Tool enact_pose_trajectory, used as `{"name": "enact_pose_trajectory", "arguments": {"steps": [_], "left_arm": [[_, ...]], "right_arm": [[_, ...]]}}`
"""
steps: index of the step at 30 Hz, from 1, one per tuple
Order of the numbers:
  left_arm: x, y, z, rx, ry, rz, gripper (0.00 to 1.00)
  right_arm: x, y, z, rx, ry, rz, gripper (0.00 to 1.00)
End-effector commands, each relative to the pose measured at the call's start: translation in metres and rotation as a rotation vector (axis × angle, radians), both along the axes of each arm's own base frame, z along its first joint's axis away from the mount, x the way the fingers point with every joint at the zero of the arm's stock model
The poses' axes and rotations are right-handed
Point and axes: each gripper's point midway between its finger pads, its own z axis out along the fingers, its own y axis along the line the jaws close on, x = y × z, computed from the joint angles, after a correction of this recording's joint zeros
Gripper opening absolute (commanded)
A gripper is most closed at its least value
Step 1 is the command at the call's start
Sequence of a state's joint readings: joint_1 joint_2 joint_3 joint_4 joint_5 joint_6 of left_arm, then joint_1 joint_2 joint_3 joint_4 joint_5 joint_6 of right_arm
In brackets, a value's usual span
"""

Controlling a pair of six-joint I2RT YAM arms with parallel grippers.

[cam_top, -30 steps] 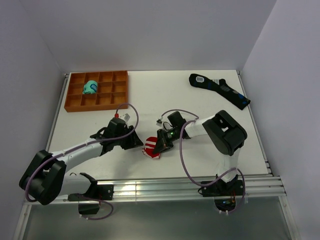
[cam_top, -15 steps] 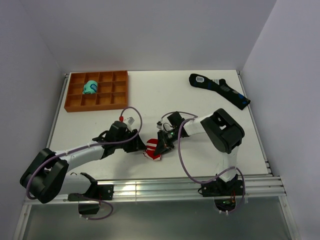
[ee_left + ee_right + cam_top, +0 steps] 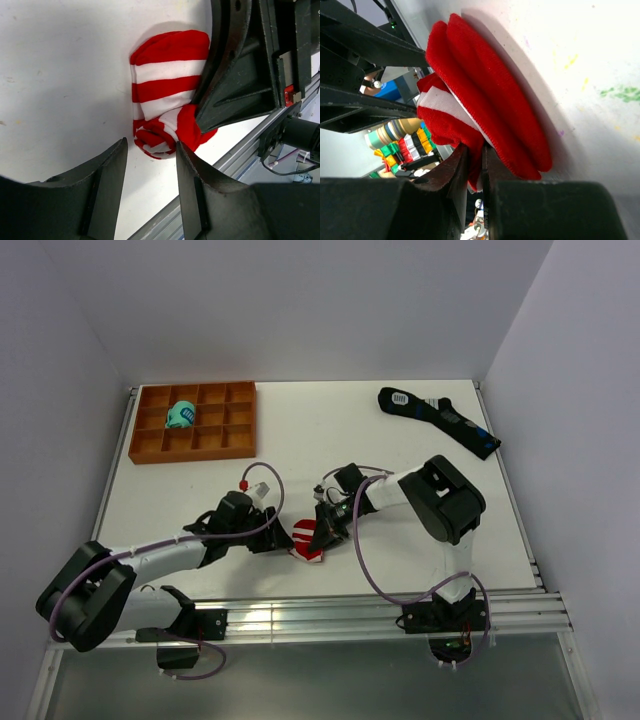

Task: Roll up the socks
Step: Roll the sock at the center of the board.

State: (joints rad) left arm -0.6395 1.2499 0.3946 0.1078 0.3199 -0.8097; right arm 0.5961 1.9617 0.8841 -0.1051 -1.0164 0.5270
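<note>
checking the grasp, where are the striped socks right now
Top view, low centre: the socks lie on the table between the left hand and the right hand, which pinches them.

Red-and-white striped socks (image 3: 167,100) lie partly rolled

Both arms stretch low, tips facing. Left end effector (image 3: 150,152) gapes open; opposite it, right end effector (image 3: 475,154) pinches the socks (image 3: 167,82).

An orange divided tray (image 3: 193,454) sits at the far left corner of the white bench (image 3: 300,430), with a teal sock bundle (image 3: 181,415) in one left-hand compartment. A long black sock with blue patches (image 3: 440,420) lies near the far right corner.
</note>
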Motion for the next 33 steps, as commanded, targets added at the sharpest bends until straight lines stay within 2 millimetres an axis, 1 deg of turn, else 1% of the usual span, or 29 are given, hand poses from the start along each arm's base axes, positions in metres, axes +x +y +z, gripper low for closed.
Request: {"name": "enact_pose_trajectory", "arguments": {"steps": [1,3,7,12,14,18,21,27,31,33], "left_arm": [[0.001,-0.011,0.015,-0.059,-0.052,-0.029,0.49],[0.002,-0.013,0.017,-0.064,-0.06,-0.03,0.49],[0.001,-0.012,0.01,-0.051,-0.042,-0.035,0.49],[-0.001,-0.013,0.02,-0.1,-0.071,-0.03,0.49],[-0.001,-0.015,0.027,-0.127,-0.087,-0.025,0.49],[-0.005,-0.012,0.023,-0.127,-0.078,-0.021,0.49],[-0.005,-0.012,0.026,-0.138,-0.084,-0.018,0.49],[-0.002,-0.012,0.013,-0.085,-0.058,-0.029,0.49],[-0.003,-0.011,-0.001,-0.043,-0.02,-0.031,0.49],[-0.003,-0.013,-0.001,-0.046,-0.024,-0.033,0.49]], "right_arm": [[-0.012,-0.036,-0.062,-0.288,-0.004,-0.024,0.0],[-0.014,-0.038,-0.063,-0.29,-0.001,-0.021,0.0],[-0.014,-0.038,-0.064,-0.292,-0.001,-0.023,0.0],[-0.014,-0.038,-0.064,-0.295,0.002,-0.026,0.0],[-0.015,-0.039,-0.066,-0.298,0.003,-0.023,0.0],[-0.015,-0.039,-0.067,-0.298,0.004,-0.029,0.0],[-0.015,-0.039,-0.067,-0.298,0.005,-0.031,0.0],[-0.016,-0.04,-0.068,-0.299,0.007,-0.029,0.0],[-0.017,-0.041,-0.07,-0.303,0.009,-0.028,0.0],[-0.017,-0.041,-0.07,-0.3,0.007,-0.027,0.0]]}}
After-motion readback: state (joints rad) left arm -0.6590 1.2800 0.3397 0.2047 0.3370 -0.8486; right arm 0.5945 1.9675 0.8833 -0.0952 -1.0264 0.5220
